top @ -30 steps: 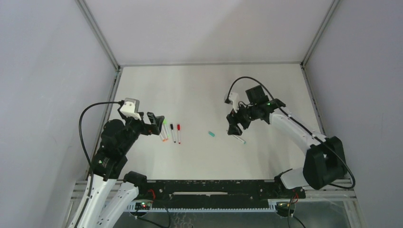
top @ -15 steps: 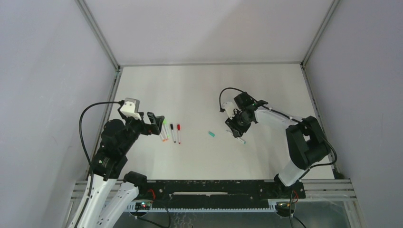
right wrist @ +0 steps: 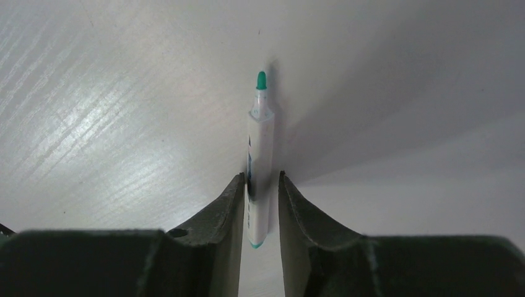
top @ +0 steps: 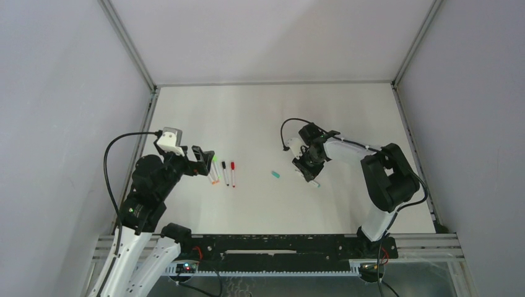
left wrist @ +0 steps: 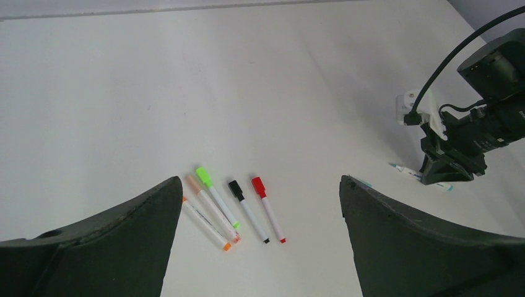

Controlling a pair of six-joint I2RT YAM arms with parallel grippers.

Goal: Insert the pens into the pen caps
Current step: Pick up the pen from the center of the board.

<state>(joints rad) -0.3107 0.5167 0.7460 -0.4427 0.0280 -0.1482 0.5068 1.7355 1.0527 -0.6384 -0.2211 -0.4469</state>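
Looking at the teal pen (right wrist: 260, 142) first: lying flat on the white table (top: 247, 111), a bit right of centre, nib bare and pointing away from the wrist camera. Sitting with its back end right between the fingers (right wrist: 229, 204) of the right gripper (right wrist: 260, 185), hanging low over it and narrowed almost to barrel width. Looking like a touch on one side of the barrel and a sliver of gap on the other, so honestly not managing to tell a proper pinch from a plain straddle. Spotting the teal cap (top: 275, 175) lying by itself a little left of that pen, near but not touching. Moving further left: seeing a tight little row of pens lying side by side, the red pen (left wrist: 270, 211) rightmost, then the black pen (left wrist: 249, 210), then the green pen (left wrist: 218, 199), all three wearing matching caps on their far ends. Also making out orange-ended pens (left wrist: 207, 226) crowding the left of the row, too bunched for a sure count. Finding the left gripper (left wrist: 259, 179) hovering just beside that row on the near-left, fingers spread as wide as they go, holding nothing at all.
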